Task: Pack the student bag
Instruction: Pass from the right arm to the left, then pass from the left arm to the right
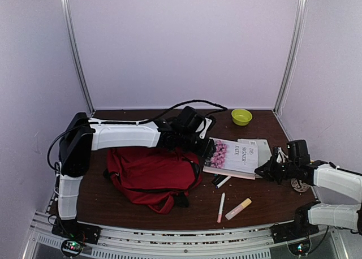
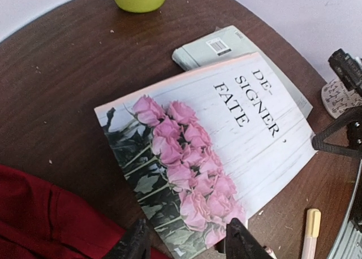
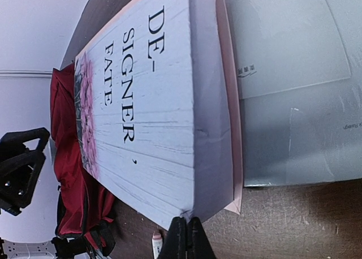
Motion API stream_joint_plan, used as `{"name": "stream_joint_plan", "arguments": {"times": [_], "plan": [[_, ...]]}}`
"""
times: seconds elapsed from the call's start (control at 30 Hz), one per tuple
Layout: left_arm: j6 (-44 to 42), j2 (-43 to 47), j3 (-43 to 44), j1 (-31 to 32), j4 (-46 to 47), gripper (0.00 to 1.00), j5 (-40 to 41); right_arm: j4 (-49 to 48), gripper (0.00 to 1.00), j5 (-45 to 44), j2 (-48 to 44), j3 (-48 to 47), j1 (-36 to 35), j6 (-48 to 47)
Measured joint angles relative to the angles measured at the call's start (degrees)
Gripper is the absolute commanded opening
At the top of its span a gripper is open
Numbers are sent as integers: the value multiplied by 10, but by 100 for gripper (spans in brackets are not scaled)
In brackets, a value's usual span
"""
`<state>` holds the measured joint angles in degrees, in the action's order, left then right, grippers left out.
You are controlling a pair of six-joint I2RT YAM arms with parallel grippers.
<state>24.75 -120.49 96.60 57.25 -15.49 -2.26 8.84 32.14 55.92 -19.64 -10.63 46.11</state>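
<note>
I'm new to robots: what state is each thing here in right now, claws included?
student bag, slumped flat; zip unclear.
rose book, closed, cover up, partly on the grey book.
grey book, closed, flat under the rose book.
green bowl, upright, looks empty.
pink pen, lying flat.
orange highlighter, lying flat.
left gripper, open, empty, above the rose book's corner.
right gripper, shut on the rose book's corner, holding it.
</note>
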Motion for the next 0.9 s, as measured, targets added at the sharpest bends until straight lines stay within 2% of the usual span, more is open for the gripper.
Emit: {"name": "stream_joint_plan", "arguments": {"times": [0.13, 0.3, 0.33, 0.37, 0.5, 0.53, 0.6, 0.9], "plan": [[2, -44, 14, -1, -11, 31, -11, 0, 0, 0, 0, 0, 0, -9], [4, -70, 15, -9, -10, 28, -28, 5, 0, 0, 4, -12, 0, -16], [5, -71, 15, -11, -9, 27, -32, 7, 4, 0, 4, -15, 0, -18], [5, -74, 16, -12, -7, 27, -35, 8, 15, 0, 5, -18, 0, -20], [9, -84, 16, -17, 3, 27, -47, 23, 72, -2, 5, -31, 0, -34], [9, -86, 16, -17, 7, 27, -49, 30, 84, -5, 6, -35, 0, -40], [11, -88, 16, -19, 10, 26, -54, 50, 99, -14, 6, -45, 0, -50], [15, -94, 16, -23, 27, 26, -65, 58, 100, -45, 20, -71, 7, -74]]}}
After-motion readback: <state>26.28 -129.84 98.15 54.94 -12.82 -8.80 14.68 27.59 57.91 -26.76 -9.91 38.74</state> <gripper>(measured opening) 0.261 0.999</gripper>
